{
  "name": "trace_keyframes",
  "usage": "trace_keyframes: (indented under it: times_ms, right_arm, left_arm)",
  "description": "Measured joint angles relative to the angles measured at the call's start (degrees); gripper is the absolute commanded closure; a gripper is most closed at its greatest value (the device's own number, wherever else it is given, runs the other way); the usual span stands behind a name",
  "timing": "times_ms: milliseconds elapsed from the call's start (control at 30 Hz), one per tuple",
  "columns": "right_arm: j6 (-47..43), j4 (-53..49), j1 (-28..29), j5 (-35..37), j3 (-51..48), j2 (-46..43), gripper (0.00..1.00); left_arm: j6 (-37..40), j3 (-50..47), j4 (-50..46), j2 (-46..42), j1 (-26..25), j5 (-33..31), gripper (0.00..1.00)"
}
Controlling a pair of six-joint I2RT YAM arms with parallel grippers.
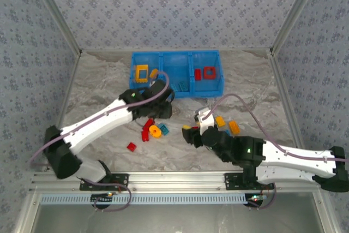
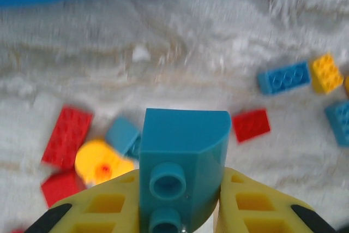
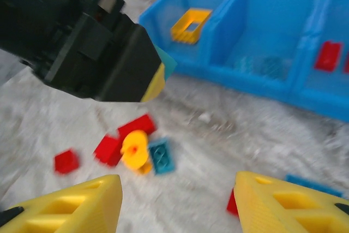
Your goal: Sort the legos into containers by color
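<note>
Over a marbled table (image 1: 98, 80), a teal brick (image 2: 182, 145) is held by the left gripper (image 2: 182, 205) near the bin (image 1: 210, 92) at twelve o'clock, best released above its middle compartment (image 1: 177, 69); the right gripper (image 3: 177, 189) is seen open, empty.

Marbled grey table (image 1: 262, 80) bearing blue bin (image 1: 175, 53) and scattered legos (image 1: 131, 146)
</note>
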Motion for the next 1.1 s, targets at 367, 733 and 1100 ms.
trace_keyframes:
  times_ms: [367, 733, 1100]
  right_arm:
    - [0.31, 0.98, -15.02, 1.88, 3.76, 8.33, 0.40]
    - [-1.73, 14.73, -22.40, -6.12, 2.49, 13.42, 0.40]
    - [-1.25, 15.06, -21.20, -8.57, 2.49, 13.75, 0.39]
  left_arm:
    - [7.63, 34.93, -1.27, 36.22, 9.73, -0.20, 0.71]
    - [8.02, 52.59, -4.20, 52.96, 14.71, -1.09, 0.68]
    - [6.88, 57.83, -6.99, 58.53, 15.39, -0.59, 0.41]
